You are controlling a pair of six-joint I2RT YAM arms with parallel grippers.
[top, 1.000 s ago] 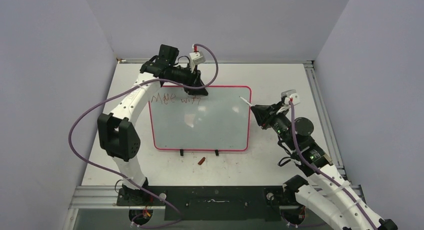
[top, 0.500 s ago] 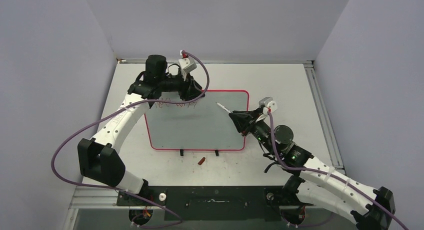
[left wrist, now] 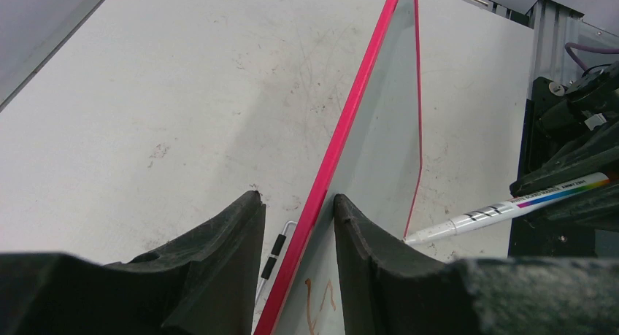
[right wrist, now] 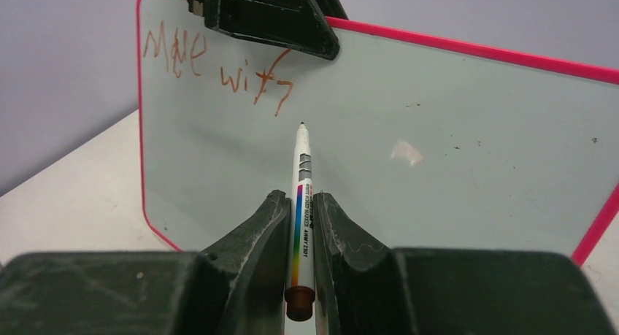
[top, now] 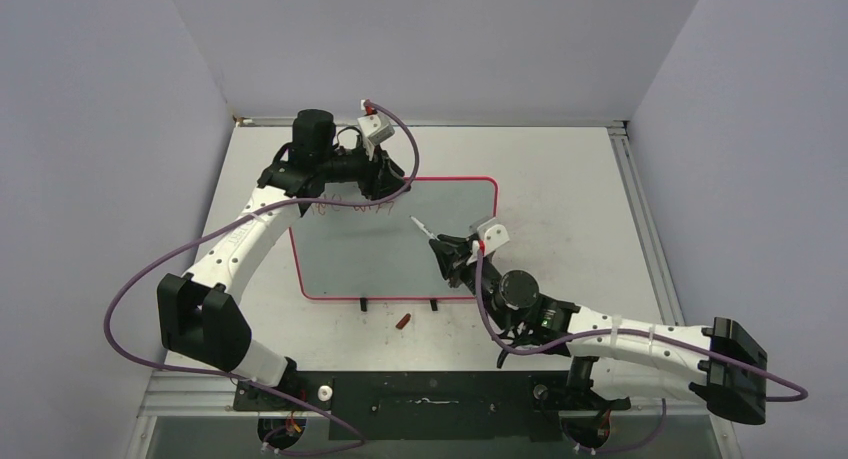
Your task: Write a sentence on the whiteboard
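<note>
Left gripper point(left wrist: 292, 203) pinches whiteboard point(right wrist: 452, 131) rim; right gripper point(right wrist: 298, 202) clamps marker point(right wrist: 302, 167) near the board; hard pressing may topple it.

Bright, even, diffuse light from overhead; no hard shadows. Small pale glare patch on the whiteboard point(right wrist: 452, 116), just right of centre. Faint soft shadow on the tabletop point(left wrist: 146, 94) beside the board. Wrist views are sharp.
</note>
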